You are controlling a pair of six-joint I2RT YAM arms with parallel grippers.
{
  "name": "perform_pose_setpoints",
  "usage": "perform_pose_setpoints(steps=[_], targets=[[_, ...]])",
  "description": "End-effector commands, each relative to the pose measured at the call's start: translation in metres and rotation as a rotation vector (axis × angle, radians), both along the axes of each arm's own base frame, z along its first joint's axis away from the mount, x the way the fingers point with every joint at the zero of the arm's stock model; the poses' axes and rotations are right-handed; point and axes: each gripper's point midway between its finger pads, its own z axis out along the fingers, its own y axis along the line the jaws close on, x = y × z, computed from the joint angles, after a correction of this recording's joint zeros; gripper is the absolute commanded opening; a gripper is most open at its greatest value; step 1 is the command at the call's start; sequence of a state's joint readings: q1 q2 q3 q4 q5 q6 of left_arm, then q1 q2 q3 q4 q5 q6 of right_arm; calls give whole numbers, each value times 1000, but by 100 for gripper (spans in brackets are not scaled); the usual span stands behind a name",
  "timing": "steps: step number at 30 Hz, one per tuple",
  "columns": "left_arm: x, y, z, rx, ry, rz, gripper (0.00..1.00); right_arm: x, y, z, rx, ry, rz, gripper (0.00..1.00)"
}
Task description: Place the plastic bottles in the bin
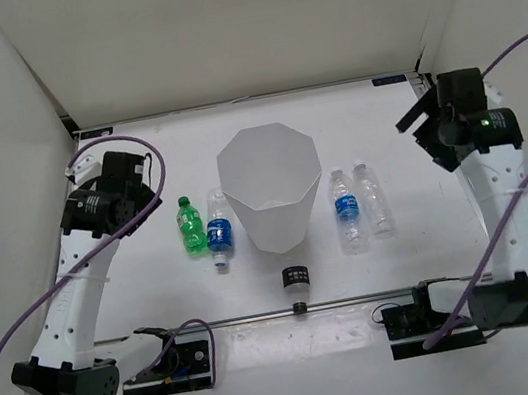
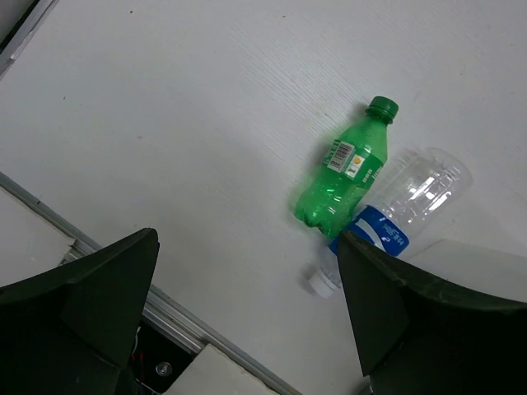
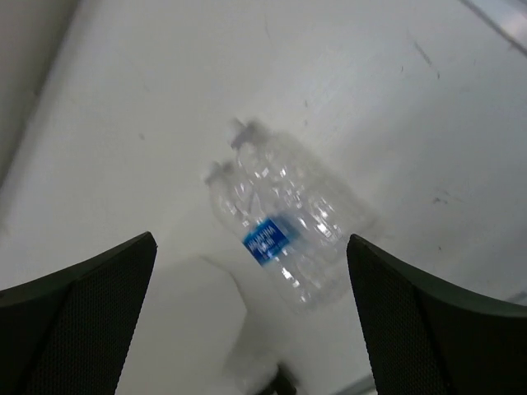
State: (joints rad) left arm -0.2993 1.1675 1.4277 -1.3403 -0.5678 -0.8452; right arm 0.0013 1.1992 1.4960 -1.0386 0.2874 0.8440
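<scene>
The white faceted bin (image 1: pixel 279 223) stands upright mid-table. To its left lie the green bottle (image 1: pixel 189 226) and a clear blue-label bottle (image 1: pixel 218 229). To its right lie another blue-label bottle (image 1: pixel 347 209) and the plain clear bottle (image 1: pixel 376 199). My left gripper (image 1: pixel 147 192) is open and empty, raised to the left of the green bottle (image 2: pixel 346 169) and its clear neighbour (image 2: pixel 395 214). My right gripper (image 1: pixel 421 125) is open and empty, raised at the back right of the right-hand pair, which shows blurred in the right wrist view: blue-label (image 3: pixel 268 239), plain (image 3: pixel 309 193).
A small clear bottle with a black label and black cap lies in front of the bin. A thin metal rail (image 1: pixel 362 297) runs across the near table between the arm bases. White walls enclose the table on the left, back and right.
</scene>
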Motion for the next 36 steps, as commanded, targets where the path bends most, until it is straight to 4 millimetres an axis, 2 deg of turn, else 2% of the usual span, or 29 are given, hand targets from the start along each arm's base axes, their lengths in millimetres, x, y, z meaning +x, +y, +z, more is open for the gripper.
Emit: perform_pose_setpoints(steps=[1, 3, 4, 5, 6, 9, 10, 15, 16, 22, 25, 27, 28, 30, 32, 33, 36], targets=[[-16, 19, -8, 50, 46, 94, 100, -3, 20, -68, 75, 264, 203, 100], [-19, 22, -12, 53, 56, 104, 100, -4, 28, -79, 148, 330, 245, 100], [-21, 21, -14, 40, 53, 106, 100, 0, 32, -80, 157, 317, 267, 100], [-22, 20, -17, 34, 65, 101, 100, -2, 33, -91, 163, 331, 280, 100], [-25, 20, -23, 39, 82, 101, 100, 0, 40, -91, 191, 305, 305, 100], [-29, 18, -33, 32, 117, 93, 100, 10, 49, -100, 207, 291, 361, 100], [-26, 14, -37, 13, 117, 84, 100, 20, 53, -99, 190, 243, 410, 100], [-22, 11, -38, 15, 119, 39, 100, 28, 48, -130, 94, 294, 402, 100], [-23, 9, -42, 6, 131, 33, 100, 29, 48, -145, 97, 344, 408, 100], [-15, 3, -51, 2, 166, 6, 100, 24, 53, -202, 69, 527, 425, 100], [-12, 2, -47, 1, 152, -2, 100, 32, 57, -214, 86, 505, 430, 100], [-15, 3, -54, 7, 174, -1, 100, 31, 57, -225, 92, 541, 429, 100], [-15, 3, -54, 7, 174, -1, 100, 39, 57, -221, 83, 527, 440, 100], [-16, 5, -59, 20, 182, 4, 100, 40, 57, -229, 84, 559, 447, 100], [-15, 5, -61, 22, 191, 4, 100, 43, 51, -234, 75, 573, 440, 91], [-15, 6, -60, 31, 188, 8, 100, 43, 51, -235, 72, 582, 448, 84], [-14, 8, -62, 42, 187, 14, 100, 42, 46, -241, 64, 611, 448, 74]])
